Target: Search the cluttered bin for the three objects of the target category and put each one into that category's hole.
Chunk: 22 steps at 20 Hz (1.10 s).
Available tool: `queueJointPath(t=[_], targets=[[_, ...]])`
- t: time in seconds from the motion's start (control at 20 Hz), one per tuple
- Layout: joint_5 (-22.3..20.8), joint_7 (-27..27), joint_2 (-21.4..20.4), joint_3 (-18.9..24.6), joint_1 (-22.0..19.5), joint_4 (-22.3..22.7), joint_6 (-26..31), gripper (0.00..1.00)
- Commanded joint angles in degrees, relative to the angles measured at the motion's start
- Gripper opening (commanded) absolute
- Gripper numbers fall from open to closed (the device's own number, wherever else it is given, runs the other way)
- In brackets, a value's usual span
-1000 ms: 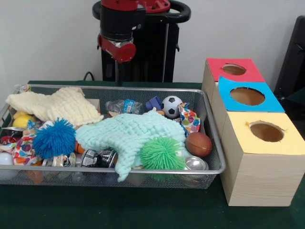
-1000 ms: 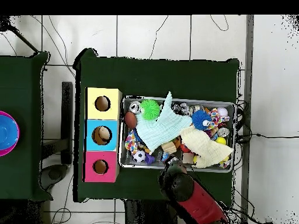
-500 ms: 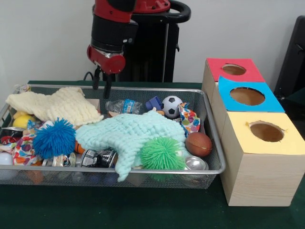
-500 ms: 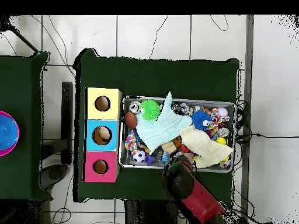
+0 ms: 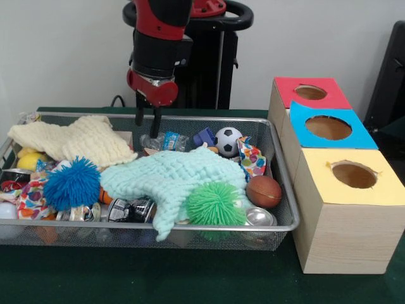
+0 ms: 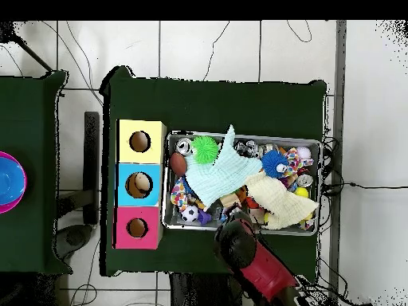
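Note:
My gripper [image 5: 147,120] hangs open over the back rim of the wire bin [image 5: 282,190], just above a crushed plastic bottle [image 5: 163,140], with nothing between its fingers. In the bin lie a small soccer ball [image 5: 228,140], a brown football [image 5: 263,190], a green spiky ball [image 5: 215,204] and a blue spiky ball [image 5: 71,183]. A mint knitted cloth [image 5: 171,176] covers the middle and a cream cloth [image 5: 73,140] the left. From overhead the arm [image 6: 236,244] hides the gripper at the bin [image 6: 320,171] edge.
Three wooden boxes with holes stand right of the bin: red [image 5: 310,92], blue [image 5: 328,127], yellow [image 5: 354,175]. Overhead they show as yellow [image 6: 139,141], blue [image 6: 139,185], pink [image 6: 137,228]. Crushed cans [image 5: 259,217] lie along the bin's front edge.
The gripper has dropped a little at the bin's back rim, to just above the plastic bottle. It stays open.

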Motion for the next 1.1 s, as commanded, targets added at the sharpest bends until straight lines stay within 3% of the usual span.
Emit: queueJointPath(t=[0.05, 0.6, 1.1], targets=[[3.0, 13.0, 4.4, 4.6, 0.5, -7.7, -1.6, 1.00], [1.9, 13.6, 11.2, 5.9, -0.4, -9.6, -3.7, 1.00], [0.7, 11.9, 11.7, 7.4, -2.8, -9.6, -1.2, 1.00]])
